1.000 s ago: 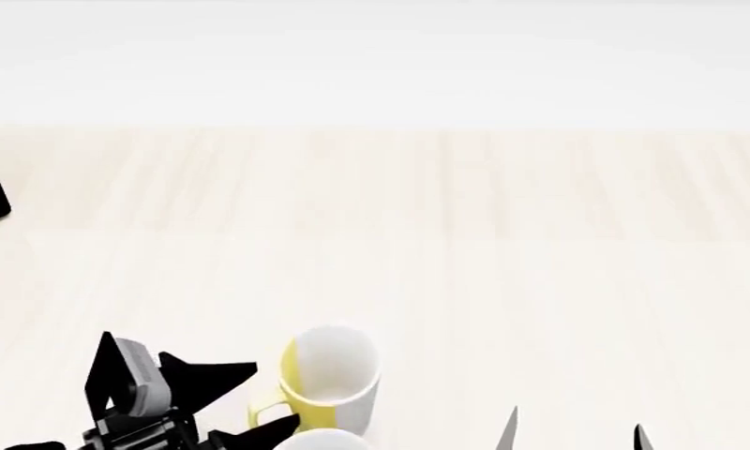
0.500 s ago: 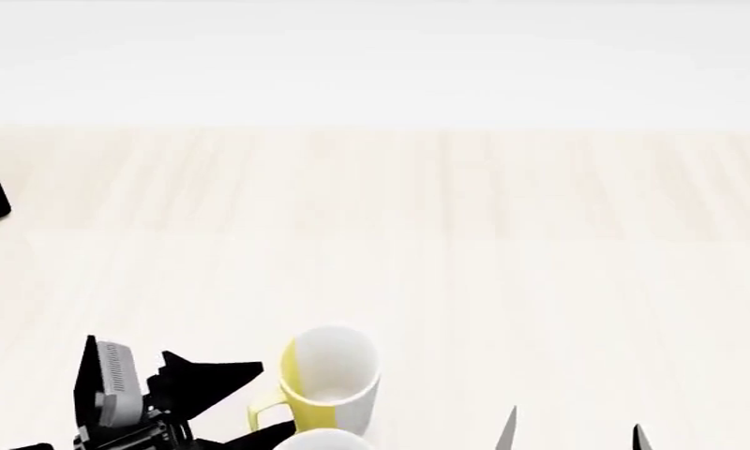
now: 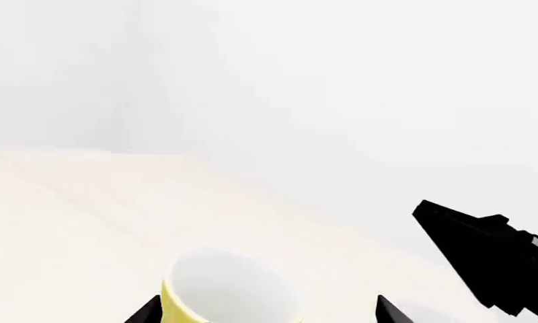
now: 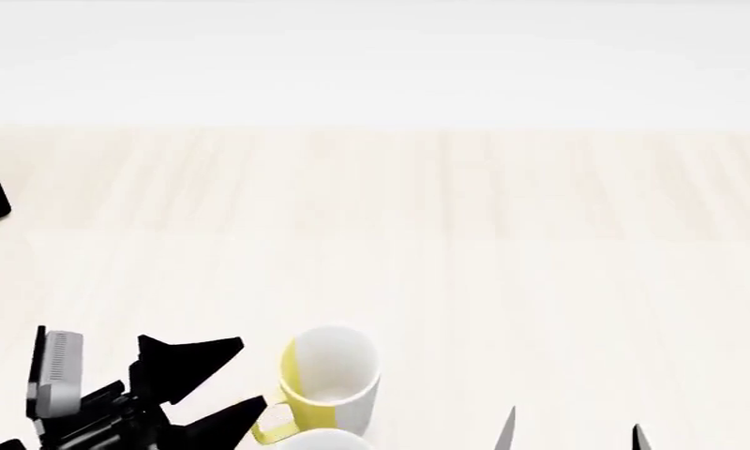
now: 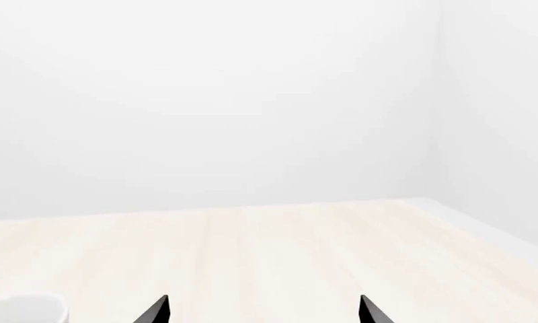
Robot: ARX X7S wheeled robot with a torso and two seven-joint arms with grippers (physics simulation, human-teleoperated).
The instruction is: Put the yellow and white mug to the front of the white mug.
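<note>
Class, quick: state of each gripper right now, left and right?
Left gripper: open, fingers spread beside the yellow and white mug, holding nothing.
Right gripper: open, only its fingertips show, nothing between them.

the yellow and white mug [image 4: 330, 378] stands on the table [image 4: 475, 244], at 6 o'clock. the white mug [image 4: 322, 441] is just nearer, touching it or almost. the left gripper [image 4: 218, 384] is at its 9 o'clock, the right gripper [image 4: 573, 433] at 4 o'clock.

Bright, even, washed-out render with faint shadows, no glare, everything sharp.
</note>
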